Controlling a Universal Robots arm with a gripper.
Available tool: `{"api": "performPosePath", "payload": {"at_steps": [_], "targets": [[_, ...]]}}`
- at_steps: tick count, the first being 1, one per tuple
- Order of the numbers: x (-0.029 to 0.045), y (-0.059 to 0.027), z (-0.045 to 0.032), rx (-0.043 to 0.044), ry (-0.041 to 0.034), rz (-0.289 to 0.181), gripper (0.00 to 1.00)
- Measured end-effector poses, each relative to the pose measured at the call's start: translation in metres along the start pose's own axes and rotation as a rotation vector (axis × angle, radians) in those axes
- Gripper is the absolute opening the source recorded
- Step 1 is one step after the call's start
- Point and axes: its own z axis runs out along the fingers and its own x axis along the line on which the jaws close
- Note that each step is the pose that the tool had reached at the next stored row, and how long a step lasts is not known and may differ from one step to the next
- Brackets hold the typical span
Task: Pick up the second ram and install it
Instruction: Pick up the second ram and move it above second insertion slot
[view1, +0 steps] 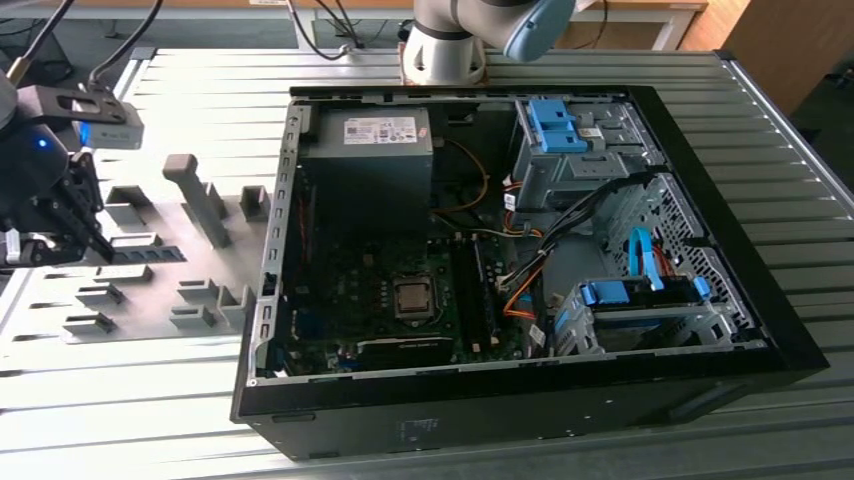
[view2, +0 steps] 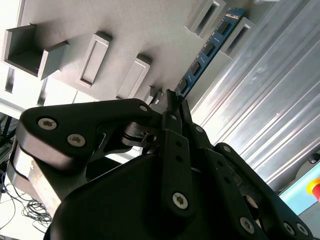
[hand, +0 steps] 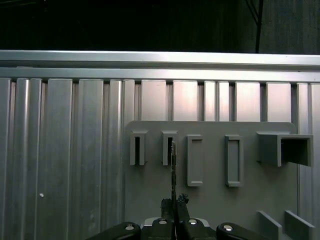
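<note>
Step in hand: the pick-up. The tool (view2: 172, 98) stands over the grey holder plate (hand: 250, 200) at the exterior view's left, on the ribbed metal surface (view1: 534, 440). Its fingers are drawn narrow and pinch 1 end of the second ram (view2: 210, 47). In the second wrist view, the blue-green strip runs out from the fingertips toward the holder blocks (view2: 135, 75). In the first wrist view it shows edge-on, in line with 1 slotted block. I cannot tell whether its far end sits in that block or hangs just clear of it. The open computer case (view1: 747, 330) lies well apart, with the motherboard (view1: 347, 290) exposed. Judgement: the grasp looks made, the install not begun. The next move calls for a straight pull along the slot, without twisting such a thin strip.
</note>
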Motion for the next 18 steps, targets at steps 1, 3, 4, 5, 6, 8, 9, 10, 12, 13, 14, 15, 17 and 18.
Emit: {"api": "performPosePath", "payload": {"at_steps": [1,3,4,5,6,8,9,10,12,13,14,15,17,18], "targets": [[0.0000,0.0000,-0.0002,0.0000,0.0001,0.000,0.14],[0.0000,0.0000,-0.0008,-0.0001,0.0001,0.000,0.14],[0.0000,0.0000,-0.0011,-0.0001,0.0001,0.000,0.14],[0.0000,0.0000,-0.0014,-0.0001,0.0001,0.000,0.14],[0.0000,0.0000,-0.0017,-0.0001,0.0001,0.000,0.14],[0.0000,0.0001,-0.0026,-0.0002,0.0002,0.000,0.14],[0.0000,0.0001,-0.0030,-0.0001,0.0001,0.000,0.14],[0.0000,0.0001,-0.0033,-0.0001,0.0001,0.000,0.14],[-0.0001,0.0001,-0.0040,-0.0001,0.0001,0.000,0.14],[-0.0001,0.0001,-0.0043,-0.0001,0.0001,0.000,0.14],[-0.0001,0.0001,-0.0045,-0.0001,0.0001,0.000,0.14],[-0.0001,0.0001,-0.0047,0.0000,0.0000,0.000,0.14],[-0.0001,0.0001,-0.0052,-0.0001,0.0001,0.000,0.14],[-0.0001,0.0001,-0.0054,-0.0001,0.0001,0.000,0.14]]}}
